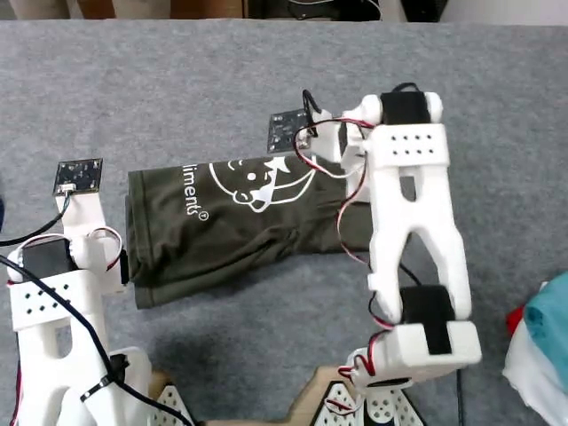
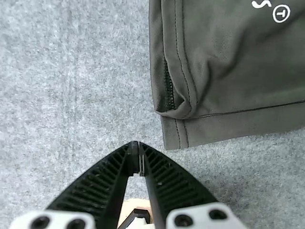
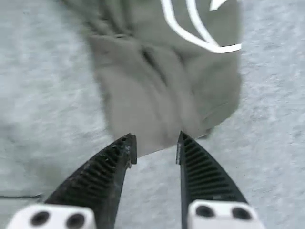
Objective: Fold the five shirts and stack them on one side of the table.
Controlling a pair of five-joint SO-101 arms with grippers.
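Grey felt bench (image 1: pixel 266 71) beneath both arms. Between the arms: one dark olive shirt (image 1: pixel 222 231), print uppermost, folded into a long band, far end rumpled.

Left end effector (image 2: pixel 136 157): clenched, empty, over bare felt just beside the shirt's hemmed corner. Right end effector (image 3: pixel 155 143): released, grasping nothing, over the opposite rumpled end.

At the bench's right edge: heap (image 1: pixel 541 337) of teal, white and red cloth, probably further shirts; fold state not discernible.

Status, as judged: one shirt part-folded, closing fold pending, no tidy stack evident, most of the task outstanding.
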